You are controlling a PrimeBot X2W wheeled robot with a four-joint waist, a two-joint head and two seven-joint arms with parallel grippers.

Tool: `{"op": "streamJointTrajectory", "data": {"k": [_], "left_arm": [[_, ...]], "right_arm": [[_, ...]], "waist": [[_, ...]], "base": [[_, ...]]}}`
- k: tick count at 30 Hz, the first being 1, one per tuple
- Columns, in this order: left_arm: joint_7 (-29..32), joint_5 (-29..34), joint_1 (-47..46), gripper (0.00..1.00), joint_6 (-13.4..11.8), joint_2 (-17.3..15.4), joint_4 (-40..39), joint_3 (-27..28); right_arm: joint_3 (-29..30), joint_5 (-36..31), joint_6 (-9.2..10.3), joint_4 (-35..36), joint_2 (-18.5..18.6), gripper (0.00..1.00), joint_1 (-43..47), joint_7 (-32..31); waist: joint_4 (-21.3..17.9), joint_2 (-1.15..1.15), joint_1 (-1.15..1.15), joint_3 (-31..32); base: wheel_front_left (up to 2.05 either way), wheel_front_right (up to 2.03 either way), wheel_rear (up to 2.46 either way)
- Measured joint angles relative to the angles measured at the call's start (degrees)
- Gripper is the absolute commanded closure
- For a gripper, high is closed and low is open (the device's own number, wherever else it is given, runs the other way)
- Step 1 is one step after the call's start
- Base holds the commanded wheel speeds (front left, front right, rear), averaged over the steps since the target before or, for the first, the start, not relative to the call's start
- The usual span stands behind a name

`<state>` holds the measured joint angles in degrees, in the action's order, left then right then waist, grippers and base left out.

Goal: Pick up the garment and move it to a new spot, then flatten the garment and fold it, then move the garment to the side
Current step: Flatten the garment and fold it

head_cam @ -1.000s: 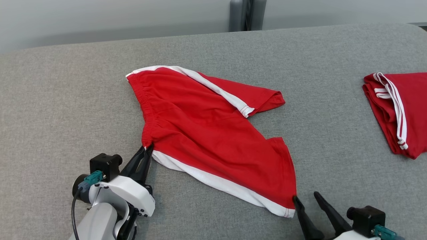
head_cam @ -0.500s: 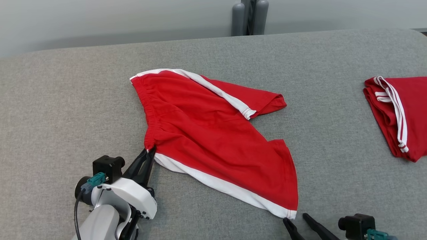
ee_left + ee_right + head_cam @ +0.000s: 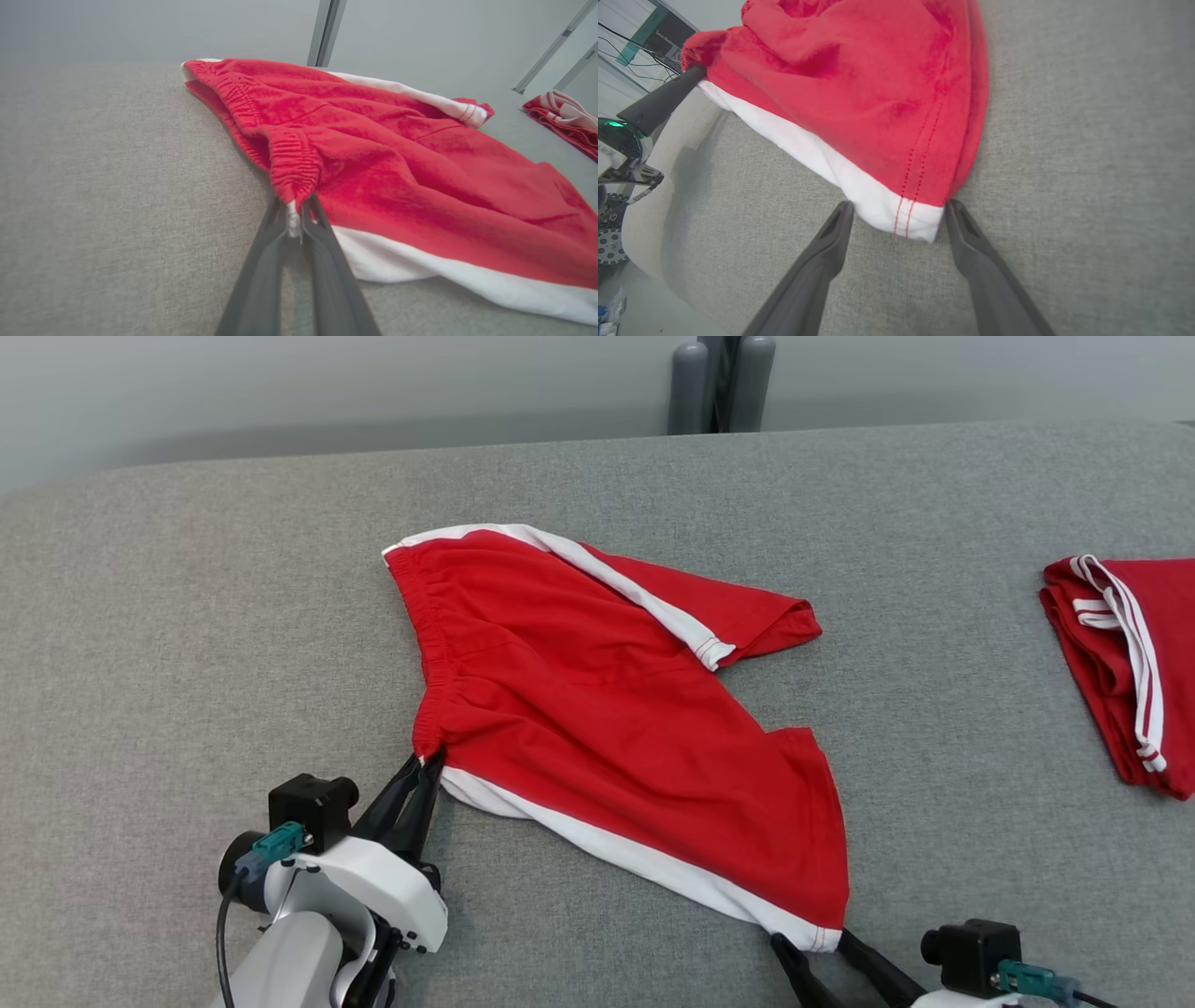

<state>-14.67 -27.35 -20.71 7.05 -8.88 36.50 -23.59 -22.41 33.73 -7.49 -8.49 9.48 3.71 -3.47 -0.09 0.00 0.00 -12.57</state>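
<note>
Head view: the red shorts [image 3: 607, 728] lie spread on the grey padded table [image 3: 187, 616], another red garment [image 3: 1120, 653] well apart to the right. Left wrist view: the left gripper [image 3: 294, 219] is clamped on the waistband's near corner (white trim peeks between the tips). Right wrist view: the right gripper [image 3: 899, 210] stands wide apart, fingers flanking the white-trimmed hem corner without pinching it.
</note>
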Motion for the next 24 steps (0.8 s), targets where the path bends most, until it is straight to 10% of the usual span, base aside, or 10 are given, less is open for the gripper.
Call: {"op": "streamJointTrajectory", "data": {"k": [20,21,22,24], "left_arm": [[-0.15,-0.43,-0.66,1.0,-0.04,-0.03,-0.14,-0.4],[-0.16,-0.43,-0.69,1.0,-0.04,-0.03,-0.12,-0.41],[-0.16,-0.43,-0.73,1.0,-0.04,-0.02,-0.1,-0.45],[-0.16,-0.49,-0.82,1.0,-0.03,0.01,-0.03,-0.55]], "right_arm": [[2.8,-4.55,-0.48,-5.03,-2.68,0.0,-2.22,1.13],[2.79,-4.54,-0.48,-5.04,-2.77,0.05,-2.29,1.04],[2.76,-4.42,-0.45,-5.03,-2.86,0.51,-2.33,1.02],[2.59,-3.96,-0.21,-5.15,-2.86,1.0,-2.63,0.74]], "waist": [[0.59,0.0,0.0,-0.86],[0.6,0.0,0.0,-0.87],[0.61,0.0,0.0,-0.88],[0.63,0.0,0.0,-0.85]], "base": [[0.0,0.0,0.0],[0.0,0.0,0.0],[0.0,0.0,0.0],[0.0,0.0,0.0]]}}
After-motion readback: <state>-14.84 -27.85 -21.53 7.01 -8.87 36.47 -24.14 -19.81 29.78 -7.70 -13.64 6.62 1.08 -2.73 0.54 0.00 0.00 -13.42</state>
